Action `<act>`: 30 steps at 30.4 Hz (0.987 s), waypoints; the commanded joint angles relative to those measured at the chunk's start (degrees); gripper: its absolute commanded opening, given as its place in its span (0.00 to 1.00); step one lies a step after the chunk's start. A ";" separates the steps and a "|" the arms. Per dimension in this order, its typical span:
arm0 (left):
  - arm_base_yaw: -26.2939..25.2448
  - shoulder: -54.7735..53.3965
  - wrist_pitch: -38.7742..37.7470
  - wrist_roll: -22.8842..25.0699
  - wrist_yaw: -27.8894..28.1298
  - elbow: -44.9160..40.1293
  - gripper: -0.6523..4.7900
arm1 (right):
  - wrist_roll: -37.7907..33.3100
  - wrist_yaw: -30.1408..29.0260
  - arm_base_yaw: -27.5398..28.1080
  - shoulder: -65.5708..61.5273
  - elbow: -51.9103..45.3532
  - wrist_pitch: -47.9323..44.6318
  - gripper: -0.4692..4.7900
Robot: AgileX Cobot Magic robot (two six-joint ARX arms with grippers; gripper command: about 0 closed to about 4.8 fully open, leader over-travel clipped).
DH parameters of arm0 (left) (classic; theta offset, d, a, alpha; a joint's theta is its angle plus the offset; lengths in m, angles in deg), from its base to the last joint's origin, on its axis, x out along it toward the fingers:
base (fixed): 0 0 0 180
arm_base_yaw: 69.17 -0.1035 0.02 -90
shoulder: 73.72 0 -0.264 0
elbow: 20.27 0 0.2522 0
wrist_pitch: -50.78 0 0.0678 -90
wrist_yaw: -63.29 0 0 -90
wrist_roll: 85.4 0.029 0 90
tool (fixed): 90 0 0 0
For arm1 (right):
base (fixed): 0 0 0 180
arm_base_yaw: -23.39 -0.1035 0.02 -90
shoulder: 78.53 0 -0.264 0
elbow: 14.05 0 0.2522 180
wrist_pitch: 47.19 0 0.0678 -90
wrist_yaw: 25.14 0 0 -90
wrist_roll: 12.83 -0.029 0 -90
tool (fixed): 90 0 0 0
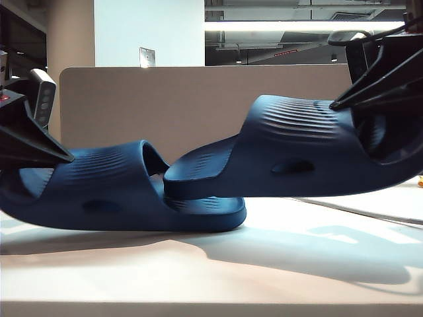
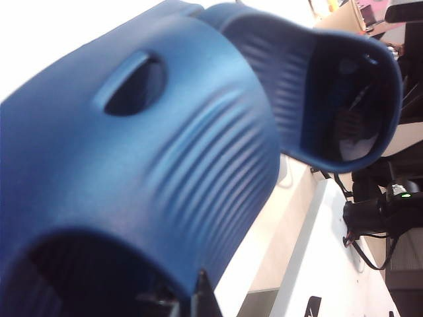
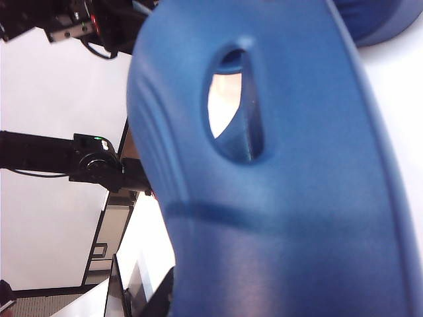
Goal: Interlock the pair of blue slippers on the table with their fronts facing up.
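Exterior view: left tool (image 1: pixel 66 157) and right tool (image 1: pixel 336 104), apparently clamped, each pinch a ribbed navy slipper (image 1: pixel 125 188).

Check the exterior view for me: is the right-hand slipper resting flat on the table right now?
No. The right-hand slipper hangs tilted in the right gripper, its heel over the left-hand slipper, with bare table under it.

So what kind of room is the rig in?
Probably an open office or lab: brown fabric divider panel behind the off-white table, exposed ceiling with a fluorescent strip light, concrete column.
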 commanded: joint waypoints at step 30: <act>1.73 -4.39 -6.91 13.79 20.02 12.26 0.11 | 3.50 16.55 -5.73 -14.47 13.27 -3.02 0.09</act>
